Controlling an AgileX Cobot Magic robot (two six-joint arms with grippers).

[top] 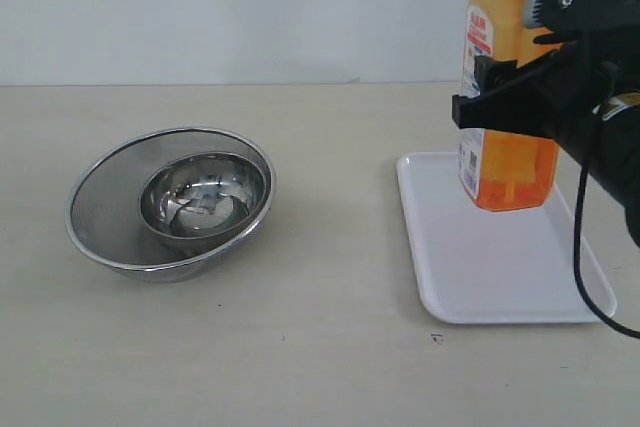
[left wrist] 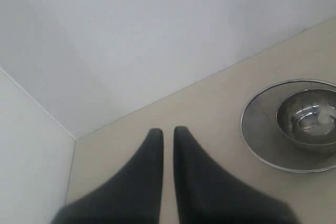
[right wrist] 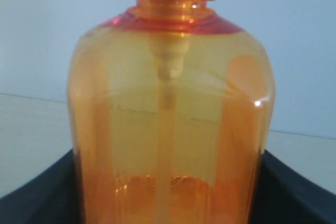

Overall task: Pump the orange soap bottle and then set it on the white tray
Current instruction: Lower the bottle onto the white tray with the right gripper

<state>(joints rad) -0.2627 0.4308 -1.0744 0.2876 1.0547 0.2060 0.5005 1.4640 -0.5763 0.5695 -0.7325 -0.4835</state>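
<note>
Orange soap bottle [top: 508,169] gripped in right gripper [top: 497,99]

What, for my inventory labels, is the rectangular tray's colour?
A plain white tray, with no pattern; the exterior view shows it best.

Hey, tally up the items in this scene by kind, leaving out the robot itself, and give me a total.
orange soap bottle: 1
white tray: 1
steel bowl: 1
mesh strainer: 1
Total: 4
</note>
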